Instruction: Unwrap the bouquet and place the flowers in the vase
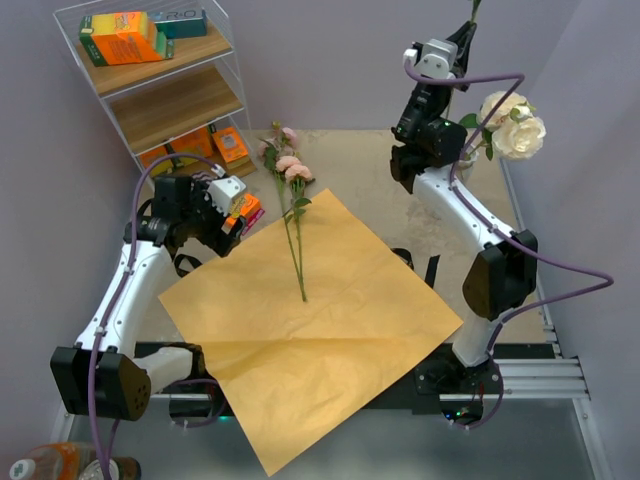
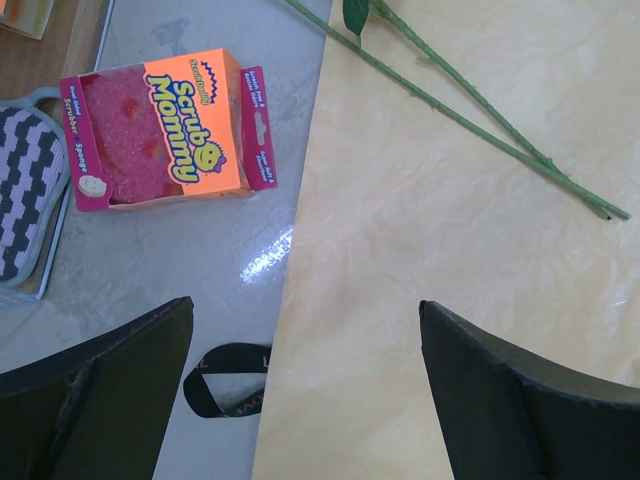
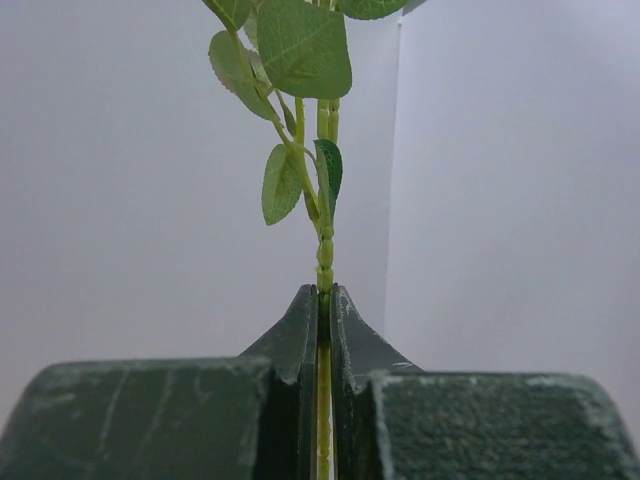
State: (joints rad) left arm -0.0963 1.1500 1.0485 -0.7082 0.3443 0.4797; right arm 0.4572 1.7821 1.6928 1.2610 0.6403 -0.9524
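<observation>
1. Your left gripper point(image 2: 305, 400) hangs with its fingers point(image 2: 100, 390) spread wide and nothing between them. One finger is over the bare table point(image 2: 180, 260), the other over the orange paper point(image 1: 310, 350).
2. That orange paper lies unfolded and flat at the centre of the top view, with one corner pointing to 6 o'clock past the table's near edge.
3. The pink flowers point(image 1: 292, 168) lie across it. Their blooms point to 12 o'clock, just off the sheet's far edge, and their stem ends point to 6 o'clock near its middle.
4. Your right gripper point(image 3: 323, 300) is raised at 1 o'clock, its fingers pressed together on a green stem point(image 3: 325, 250) with leaves point(image 3: 300, 50) above them.
5. The cream blooms point(image 1: 515, 125) stand at 2 o'clock, just beside the right arm; what holds them is hidden.
6. A black ribbon point(image 2: 225, 385) loop lies on the table just beside the paper's edge. A Scrub Mommy box point(image 2: 160, 130) sits at 10 o'clock in the left wrist view.
</observation>
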